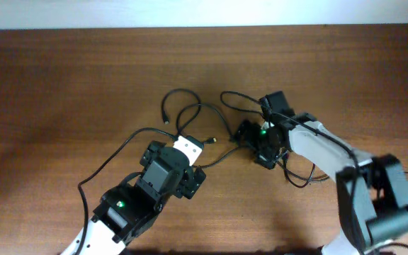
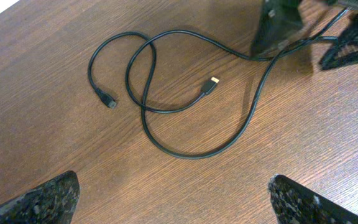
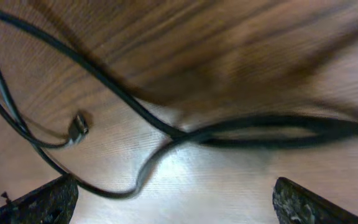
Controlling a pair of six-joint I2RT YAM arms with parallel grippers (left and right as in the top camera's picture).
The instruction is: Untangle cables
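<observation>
Your left hand (image 2: pixel 173 186) hangs open above the looped cables (image 2: pixel 143 107) on the counter (image 2: pixel 36 124), holding still. Your right hand (image 3: pixel 173 186), also open, sits low over crossing strands.

Standing here, I can read nothing: no lettering, label, brand, number or sign is legible on the cables (image 2: pixel 185 157) or the wooden table (image 1: pixel 62 71).
</observation>
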